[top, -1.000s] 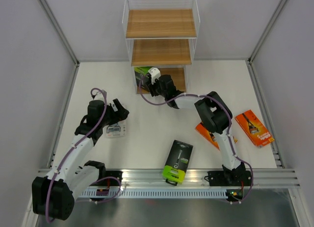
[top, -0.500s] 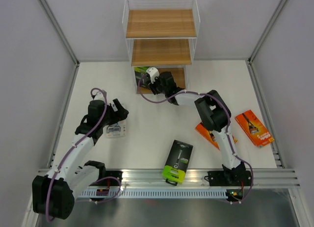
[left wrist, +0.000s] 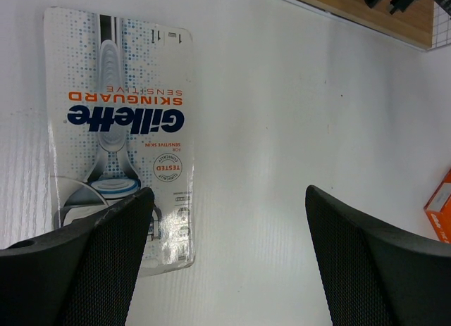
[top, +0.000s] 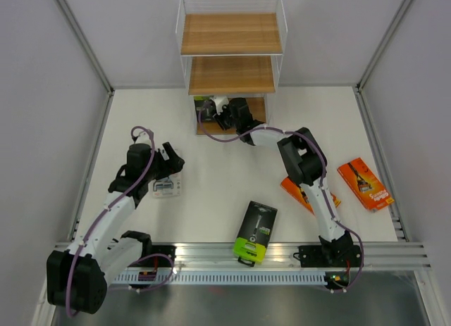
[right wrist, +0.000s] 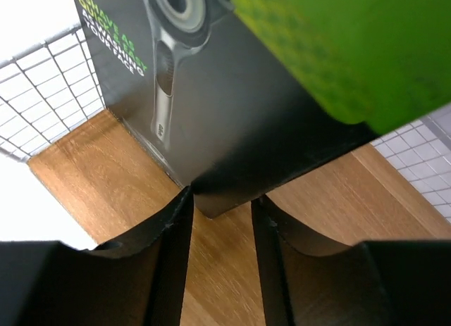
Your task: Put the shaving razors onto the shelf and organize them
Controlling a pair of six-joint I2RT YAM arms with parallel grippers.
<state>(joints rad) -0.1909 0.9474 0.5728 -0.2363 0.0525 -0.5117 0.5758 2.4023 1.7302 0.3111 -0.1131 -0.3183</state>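
Note:
The shelf (top: 231,34) stands at the back of the table. My right gripper (top: 224,109) reaches into its bottom tier, part open at the lower corner of a black and lime-green razor pack (top: 204,99). In the right wrist view that pack (right wrist: 232,93) tilts over the wooden board (right wrist: 91,185), with its corner between my fingertips (right wrist: 222,196) and the wire wall behind. My left gripper (top: 169,167) hangs open over the table. The clear-and-blue blister pack (left wrist: 120,129) lies flat beside its left finger (left wrist: 106,255), not between the jaws (left wrist: 229,199).
A second black and green pack (top: 256,231) lies near the front rail. One orange pack (top: 365,184) lies at the right. Another orange pack (top: 299,192) sits partly under my right arm. Grey walls close in both sides.
My right gripper has pushed further into the bottom tier with the black and green pack, and its jaws have narrowed. The left arm has stayed still.

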